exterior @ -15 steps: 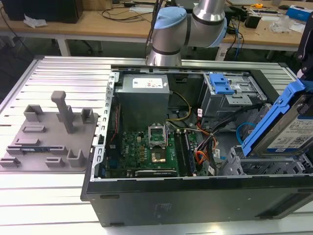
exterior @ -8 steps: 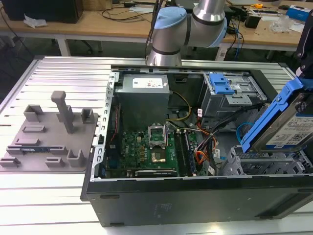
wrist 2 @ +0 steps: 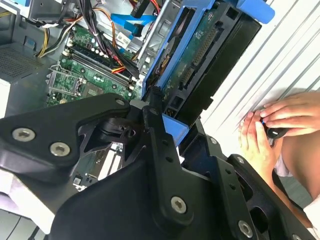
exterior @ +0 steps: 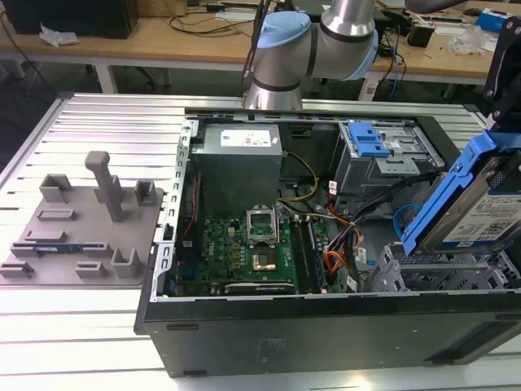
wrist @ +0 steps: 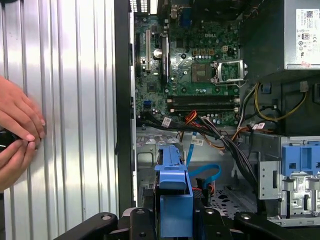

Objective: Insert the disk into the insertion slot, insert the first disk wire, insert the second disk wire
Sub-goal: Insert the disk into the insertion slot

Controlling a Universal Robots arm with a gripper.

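Note:
The disk [exterior: 472,208], a silver drive with a white label in a bright blue carrier, hangs steeply tilted at the exterior view's right. My gripper [exterior: 498,134] is shut on its upper end. Its lower end hovers just above the insertion slot [exterior: 435,273], a low grey perforated cage in the case's near right corner. In the second wrist view my black fingers [wrist 2: 155,120] clamp the carrier, and the disk's green underside [wrist 2: 200,60] shows. In the first wrist view the blue carrier edge [wrist: 174,192] sits between my gripper [wrist: 172,222] jaws.
A taller grey cage with a blue latch [exterior: 370,147] stands behind the slot. A blue flat cable [wrist: 205,172] and orange wires [exterior: 335,262] lie beside the cage. A person's hands [wrist: 15,135] rest on the ribbed table beside the case. A grey fixture plate [exterior: 81,224] sits at the exterior view's left.

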